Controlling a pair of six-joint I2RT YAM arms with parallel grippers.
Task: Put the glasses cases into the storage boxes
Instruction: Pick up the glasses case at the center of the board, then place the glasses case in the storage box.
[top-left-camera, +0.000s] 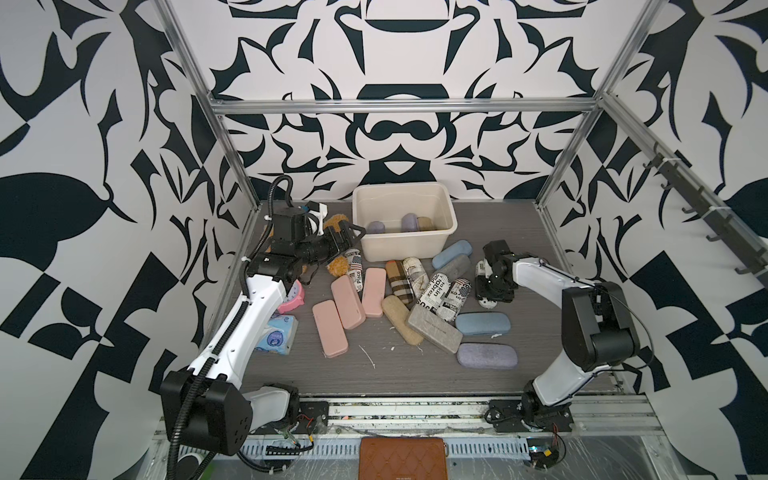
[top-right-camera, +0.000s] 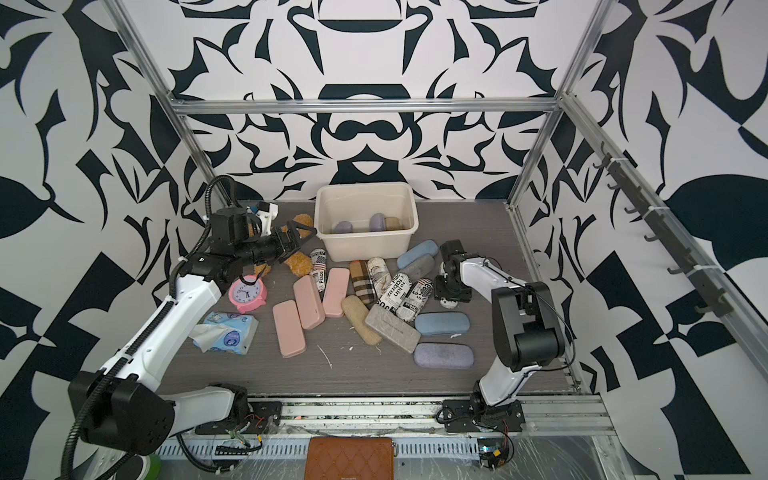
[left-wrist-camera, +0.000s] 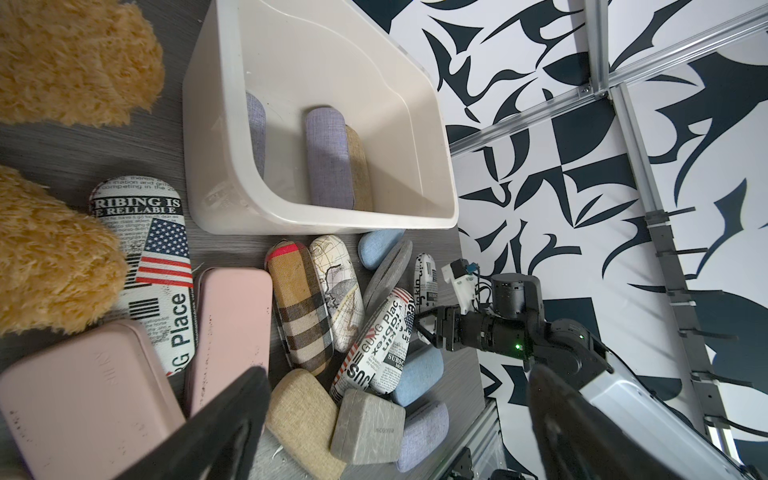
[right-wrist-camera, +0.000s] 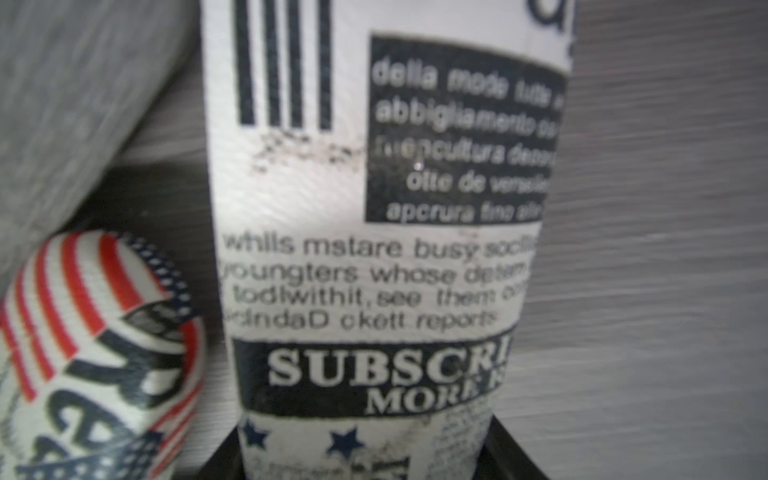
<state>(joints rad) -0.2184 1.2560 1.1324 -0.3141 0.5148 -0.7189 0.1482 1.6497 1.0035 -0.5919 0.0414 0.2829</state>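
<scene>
R gripper (left-wrist-camera: 424, 326): pointed down near right edge of table (top-left-camera: 374, 374), set over a newsprint case (right-wrist-camera: 374, 249). In R wrist view the fingers (right-wrist-camera: 218, 459) are seen on either side of one end of that case, close against it. Jaws are part-way open, spaced to abt the case's width. Whether the case is actually clamped cannot be told. Case is seen lying flat on the table in L wrist view. Just beside it are noted a grey felt case (right-wrist-camera: 62, 104) and a flag-striped case (right-wrist-camera: 83, 353).

L gripper (top-left-camera: 353, 237): held above the table at the left side of the tub (top-left-camera: 403, 247), jaws spread wide. Nothing is held, nothing touched. A plush toy (left-wrist-camera: 62, 249) and a flag-print case (left-wrist-camera: 158, 266) are seen below it.

Tub is placed at middle of far edge. Inside, 3 cases are noted: two lilac cases (top-left-camera: 376, 227) and a tan case (top-left-camera: 424, 223), the tan one touching one lilac.

Remaining cases are heaped mid-table, betw. tub and front edge: pink cases (top-left-camera: 348, 302), plaid case (top-left-camera: 401, 280), blue case (top-left-camera: 482, 324), and a lilac-grey case (top-left-camera: 486, 355) nearest the front edge.

Near left edge: alarm clock (top-right-camera: 248, 293), tissue pack (top-right-camera: 226, 332).
</scene>
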